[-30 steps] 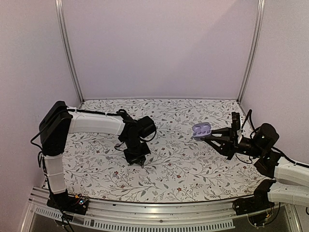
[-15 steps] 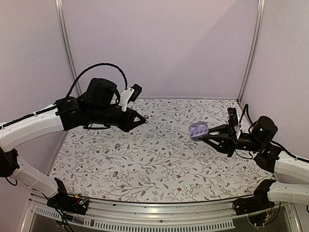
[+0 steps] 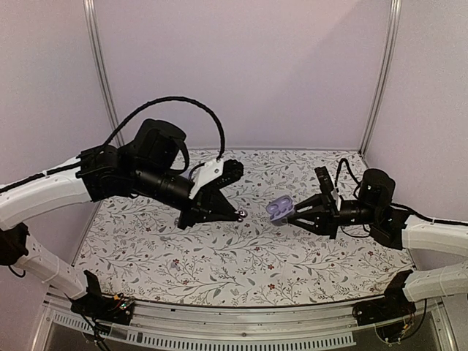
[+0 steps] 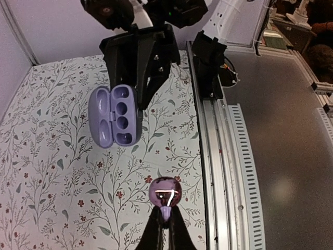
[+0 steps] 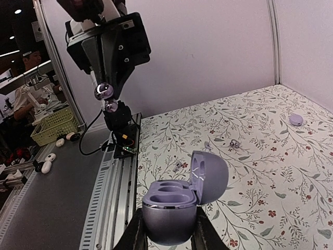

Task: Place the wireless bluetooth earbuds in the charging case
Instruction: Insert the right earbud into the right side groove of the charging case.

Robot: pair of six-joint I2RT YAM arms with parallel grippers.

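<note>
**Earbud lined up for the open case**

Step in hand: insertion, with both items held in mid-air. The left gripper (image 3: 237, 212) is pinched fully closed on one earbud (image 4: 165, 191). The right gripper (image 5: 167, 226) is partly closed, clamping the charging case (image 3: 279, 210). The case's lid is open, both wells look empty, and it sits at 3 o'clock of the bud. Next move calls for aligning the bud over a well, seating it and releasing.

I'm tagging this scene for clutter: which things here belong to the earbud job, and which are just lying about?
Job: charging case, open; held earbud; one of the small silvery bits on the cloth, probably the second earbud.
Lying about: yellow basket; the other small silvery bits on the cloth.
</note>
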